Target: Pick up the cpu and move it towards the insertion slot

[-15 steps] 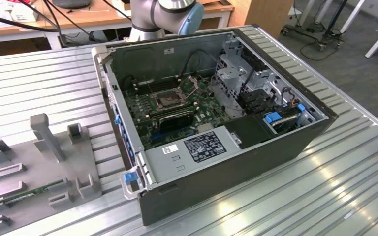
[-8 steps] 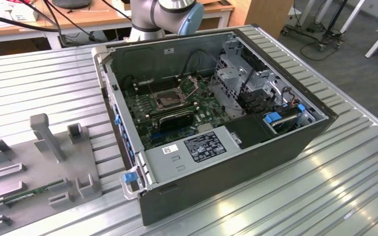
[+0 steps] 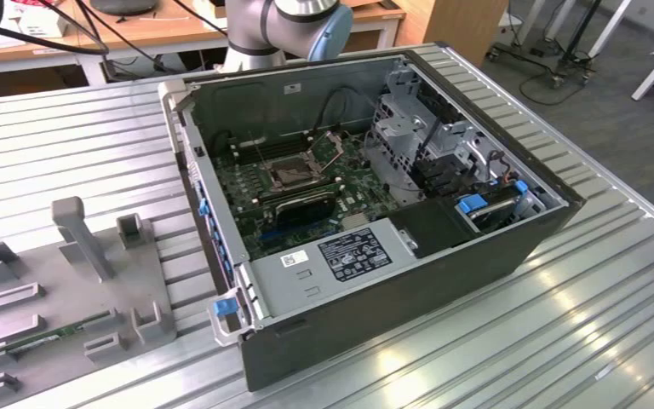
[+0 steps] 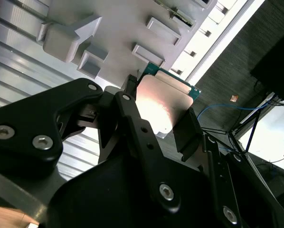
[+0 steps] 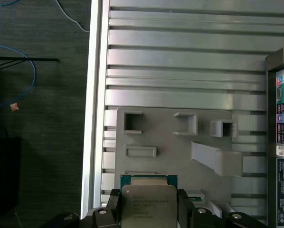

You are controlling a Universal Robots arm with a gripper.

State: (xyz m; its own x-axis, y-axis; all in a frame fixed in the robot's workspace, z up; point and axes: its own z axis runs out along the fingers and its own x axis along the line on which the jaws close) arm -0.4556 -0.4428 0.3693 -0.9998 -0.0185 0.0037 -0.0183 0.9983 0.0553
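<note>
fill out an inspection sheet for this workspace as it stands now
surface: ribbed metal table, carrying a grey fixture tray and an open computer case
job's things: cpu held over the tray; insertion slot inside the case
clutter: green memory stick in the tray
grippers: gripper shut on the cpu
cables: blue cable on the floor
surroundings: dark carpet, desks

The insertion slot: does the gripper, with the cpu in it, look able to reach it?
Probably yes: the case lies open and nothing covers the insertion slot; the gripper holds the cpu.
</note>
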